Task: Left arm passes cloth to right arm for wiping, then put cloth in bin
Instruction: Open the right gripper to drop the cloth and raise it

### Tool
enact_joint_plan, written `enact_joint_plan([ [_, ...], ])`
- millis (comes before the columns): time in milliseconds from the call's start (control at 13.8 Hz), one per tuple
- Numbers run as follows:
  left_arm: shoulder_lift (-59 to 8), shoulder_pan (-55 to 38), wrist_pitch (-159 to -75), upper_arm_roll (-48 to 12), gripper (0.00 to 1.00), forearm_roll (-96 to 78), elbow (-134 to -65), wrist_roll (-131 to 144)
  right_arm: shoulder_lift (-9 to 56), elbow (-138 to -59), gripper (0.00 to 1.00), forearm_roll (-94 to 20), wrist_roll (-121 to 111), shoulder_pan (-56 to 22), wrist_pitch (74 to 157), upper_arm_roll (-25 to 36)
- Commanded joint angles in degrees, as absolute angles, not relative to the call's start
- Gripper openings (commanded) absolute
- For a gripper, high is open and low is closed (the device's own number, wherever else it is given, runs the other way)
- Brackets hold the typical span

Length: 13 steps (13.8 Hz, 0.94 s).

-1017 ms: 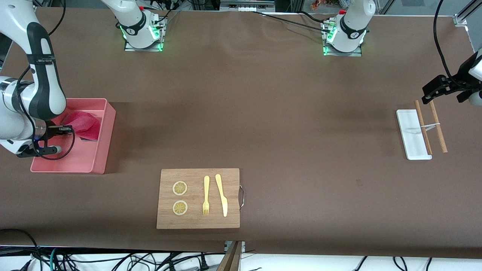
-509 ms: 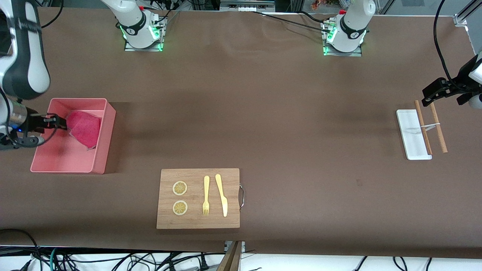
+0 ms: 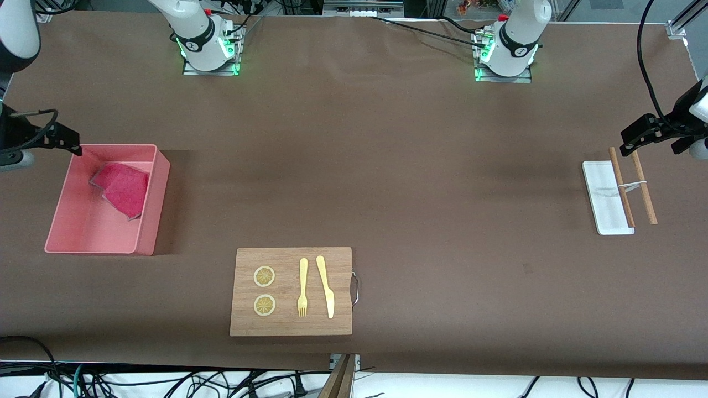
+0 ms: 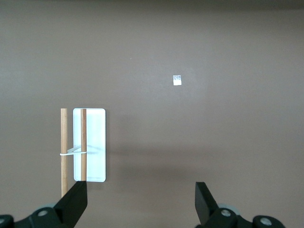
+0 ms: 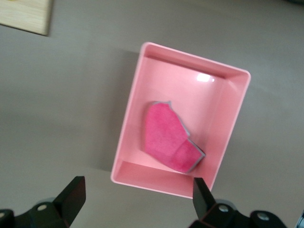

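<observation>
A robot lab bench, not a kitchen.

You are looking at a long table under brown sheeting, with two arm bases bolted along its edge and lit green, black cables trailing across it, and more wiring tangled below the table's near edge. Aluminium framing stands at the corner toward the left arm's end.

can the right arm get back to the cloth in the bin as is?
Probably yes. The cloth lies loose in the open bin with nothing on it, and the right pincer is open, up beside the bin's rim.
</observation>
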<state>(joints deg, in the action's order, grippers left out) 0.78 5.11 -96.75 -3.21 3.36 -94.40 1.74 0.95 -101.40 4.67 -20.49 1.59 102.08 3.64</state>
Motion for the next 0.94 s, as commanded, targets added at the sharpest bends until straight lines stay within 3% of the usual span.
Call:
enact_joint_plan([
  [0,-0.09,5.01,-95.45,-3.08,1.0,2.29,-92.37,0.7,-0.96,-99.33,1.0,4.13,-18.3,1.93,99.07,-0.07],
  [218,-0.09,5.01,-95.45,-3.08,1.0,2.2,-92.37,0.79,-0.88,-95.02,1.0,3.61,-1.54,1.93,93.0,-2.62],
  [872,-0.35,5.01,-95.45,-3.08,1.0,2.2,-92.37,0.79,-0.7,-91.93,1.0,3.25,-2.29,1.93,88.95,-1.58],
])
